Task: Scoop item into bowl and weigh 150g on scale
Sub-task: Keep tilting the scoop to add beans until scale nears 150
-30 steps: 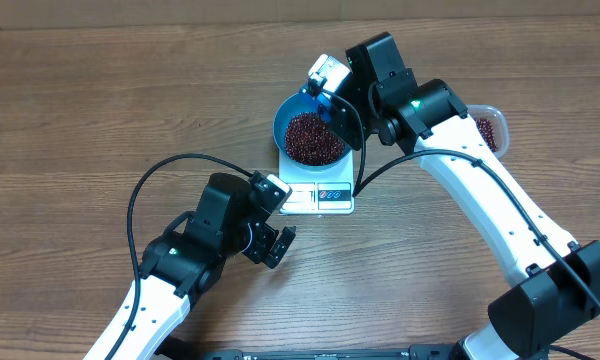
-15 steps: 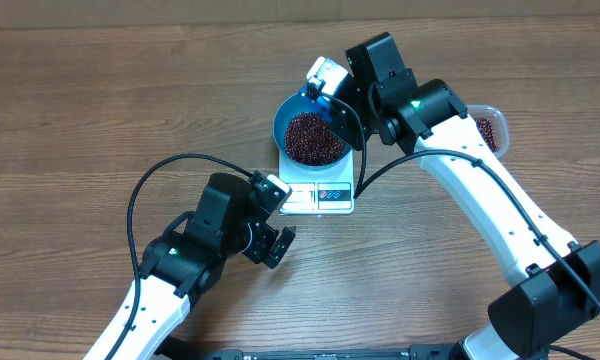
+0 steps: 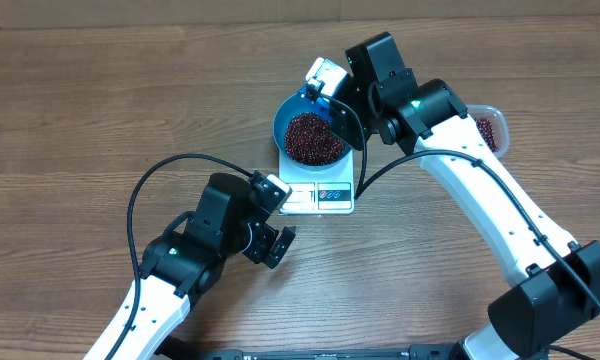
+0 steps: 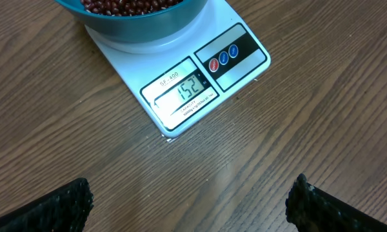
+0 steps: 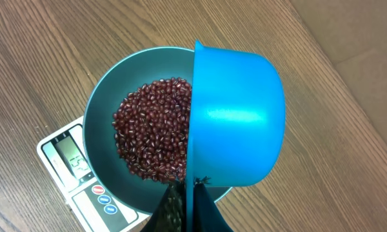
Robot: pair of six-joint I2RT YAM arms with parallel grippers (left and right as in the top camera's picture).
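Observation:
The blue bowl [image 3: 283, 122] stands on the white scale [image 3: 318, 197] and holds a heap of dark red beans [image 3: 314, 138]. My right gripper [image 3: 332, 104] is shut on the handle of a small blue scoop [image 5: 235, 122]. The scoop is tipped on its side over the bowl's [image 5: 100, 109] right rim, above the beans [image 5: 155, 135]. My left gripper [image 4: 190, 209] stands open over bare wood just in front of the scale [image 4: 245, 64], with nothing between its fingers [image 4: 64, 206]. The display [image 4: 184, 93] reads 152.
A clear tub [image 3: 490, 125] with more beans sits at the right, partly hidden behind the right arm. The left arm's black cable [image 3: 170, 165] loops over the table left of the scale.

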